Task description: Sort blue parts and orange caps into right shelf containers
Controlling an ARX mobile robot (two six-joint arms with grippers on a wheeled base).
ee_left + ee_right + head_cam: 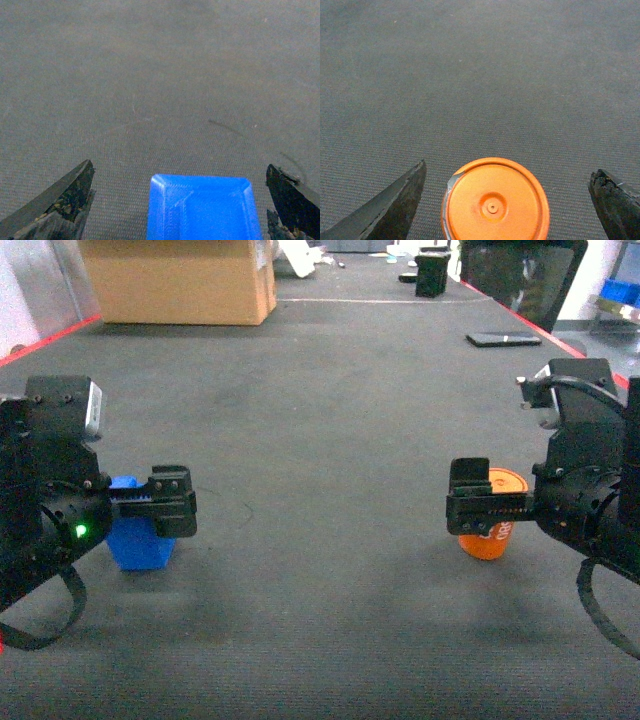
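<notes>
Bright blue part, orange cap with white print, dark grey carpet, black grippers

Robotics lab / workshop w/ storage, judging by surroundings.

Big dark grey textured mat w/ red edge lines covers the work surface. At the far end sits a large cardboard box, w/ white clutter and a small black device further back. A dark panel stands back right, a flat black gadget lies nr the mat edge, and blue bins sit on a rack at far right. Looks non-domestic.
</notes>
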